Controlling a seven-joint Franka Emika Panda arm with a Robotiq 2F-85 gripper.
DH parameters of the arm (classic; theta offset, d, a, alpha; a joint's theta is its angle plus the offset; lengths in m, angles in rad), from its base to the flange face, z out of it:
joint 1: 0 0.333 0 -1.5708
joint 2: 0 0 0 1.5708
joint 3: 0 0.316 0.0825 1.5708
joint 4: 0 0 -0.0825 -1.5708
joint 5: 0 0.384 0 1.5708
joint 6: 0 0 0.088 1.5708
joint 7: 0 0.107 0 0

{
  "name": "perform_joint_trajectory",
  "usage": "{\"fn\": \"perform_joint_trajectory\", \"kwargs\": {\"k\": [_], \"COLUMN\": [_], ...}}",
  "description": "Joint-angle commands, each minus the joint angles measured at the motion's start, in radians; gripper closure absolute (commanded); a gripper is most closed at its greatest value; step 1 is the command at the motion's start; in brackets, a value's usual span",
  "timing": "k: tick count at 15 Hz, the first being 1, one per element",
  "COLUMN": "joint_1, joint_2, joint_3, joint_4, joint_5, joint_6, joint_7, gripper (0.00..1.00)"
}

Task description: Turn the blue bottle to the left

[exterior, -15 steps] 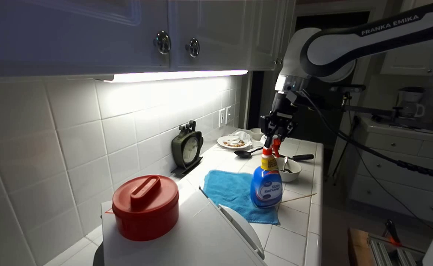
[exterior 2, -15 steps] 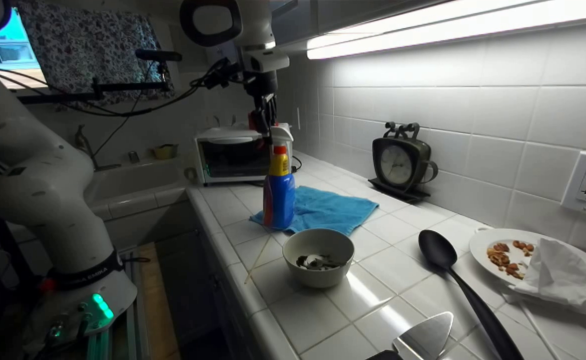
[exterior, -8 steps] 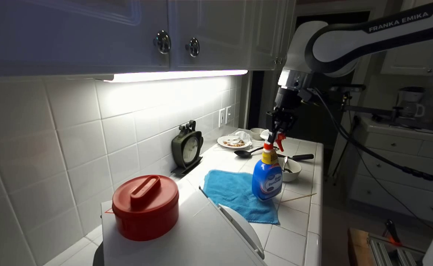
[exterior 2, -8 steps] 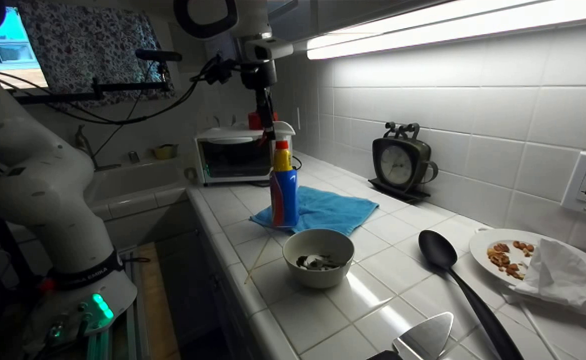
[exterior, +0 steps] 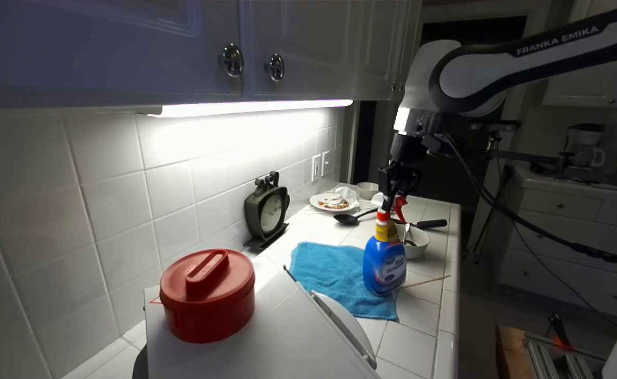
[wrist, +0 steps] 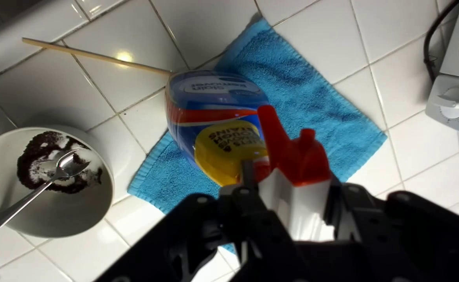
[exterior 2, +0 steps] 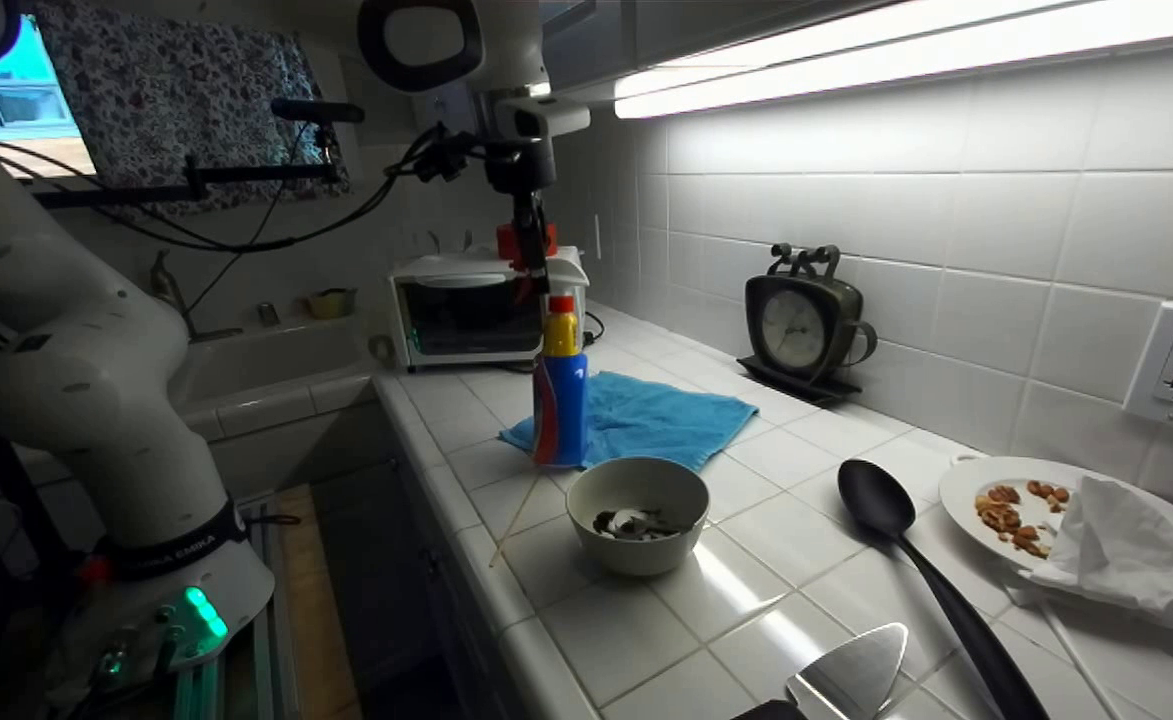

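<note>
The blue bottle [exterior: 384,266] has a yellow neck label, a red collar and a red trigger and nozzle. It stands nearly upright, slightly tilted, at the edge of the blue cloth in both exterior views [exterior 2: 560,410]. I cannot tell whether its base rests on the surface. In an exterior view its "Stain Remover" label shows; in the wrist view the bottle [wrist: 213,117] lies beyond the fingers with its red nozzle pointing away. My gripper [wrist: 290,180] is shut on the white and red spray head, one finger on each side. The gripper [exterior: 392,202] comes down from above.
The blue cloth [exterior: 329,279] lies under and beside the bottle. A white bowl with a spoon [exterior 2: 636,550] and a thin wooden stick [exterior 2: 516,520] are close by. A toaster oven [exterior 2: 476,310] with a red-lidded container [exterior: 208,300], a clock [exterior 2: 796,325] and a black spoon [exterior 2: 876,495] are around.
The gripper and bottle rose a little about half a second ago and are lower again now. The bottle has shifted slightly toward the bowl and turned a little about its upright axis.
</note>
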Motion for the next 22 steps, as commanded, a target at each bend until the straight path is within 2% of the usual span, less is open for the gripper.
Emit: {"fn": "perform_joint_trajectory", "kwargs": {"k": [1,5,12,13,18,19,22], "joint_1": [0.019,0.047,0.102,0.082,0.097,0.097,0.102], "joint_2": [-0.026,-0.050,-0.124,-0.049,-0.081,-0.081,-0.089], "joint_3": [0.000,-0.013,-0.074,-0.053,-0.070,-0.070,-0.074], "joint_4": [-0.005,-0.027,-0.097,-0.067,-0.090,-0.091,-0.103], "joint_5": [-0.051,-0.065,-0.003,-0.036,-0.030,-0.030,-0.047], "joint_6": [0.020,0.071,0.192,0.154,0.168,0.168,0.187], "joint_7": [-0.104,-0.274,-0.558,-0.477,-0.529,-0.530,-0.581], "gripper": [0.86,0.86,0.86,0.61,0.61,0.86,0.86]}}
